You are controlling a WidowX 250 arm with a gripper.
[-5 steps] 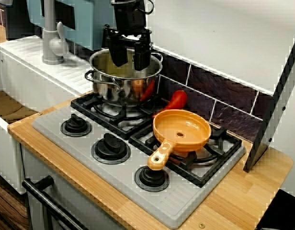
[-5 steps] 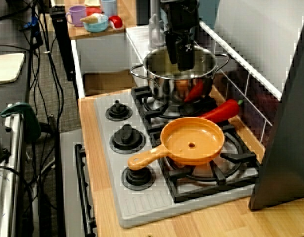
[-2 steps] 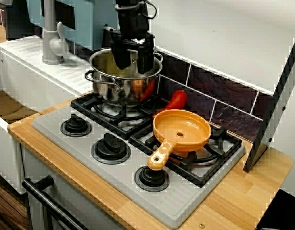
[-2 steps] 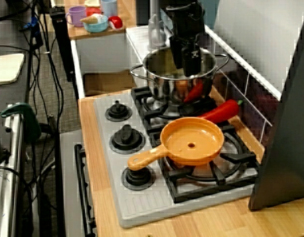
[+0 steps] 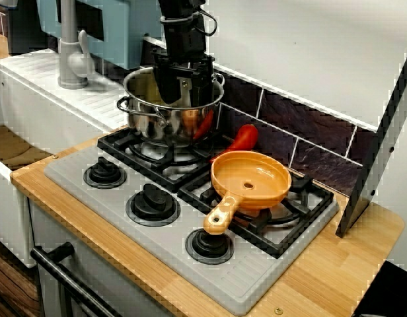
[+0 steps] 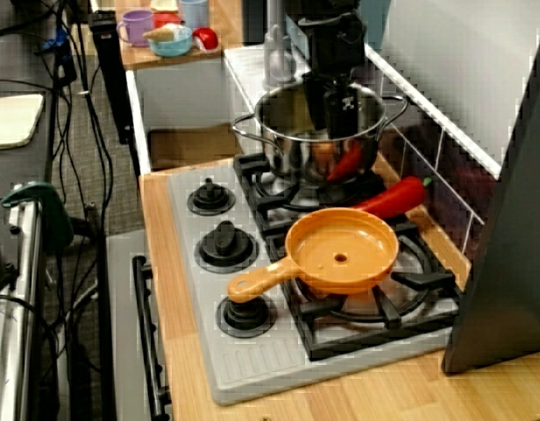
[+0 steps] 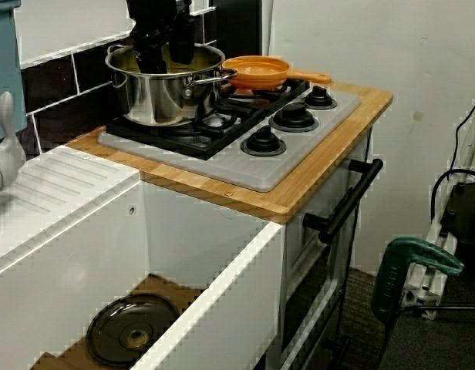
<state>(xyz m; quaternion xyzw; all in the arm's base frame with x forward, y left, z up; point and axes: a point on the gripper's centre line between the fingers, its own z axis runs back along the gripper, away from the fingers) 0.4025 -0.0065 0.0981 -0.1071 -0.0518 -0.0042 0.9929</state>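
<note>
My black gripper (image 5: 184, 96) hangs over the steel pot (image 5: 170, 122) on the back left burner, its fingers dipping below the rim. In the side view the gripper (image 6: 330, 118) stands inside the pot (image 6: 296, 149); in the view from the sink the gripper (image 7: 166, 58) shows two fingers apart. It looks open, with nothing seen between the fingers. The pot's floor is hidden. A red pepper (image 5: 243, 139) lies right of the pot against the tiles. An orange pan (image 5: 251, 179) sits on the right burner, handle toward the knobs.
Three black knobs (image 5: 150, 203) line the stove's front. A grey faucet (image 5: 71, 59) stands left of the stove. A dark lid (image 7: 133, 335) lies in the sink. A tall black panel (image 5: 382, 132) leans at the counter's right end. An oven handle (image 7: 345, 200) juts out in front.
The gripper has shifted a little to the right and come down, so its fingers now reach into the pot. Pan and pepper have not moved.
</note>
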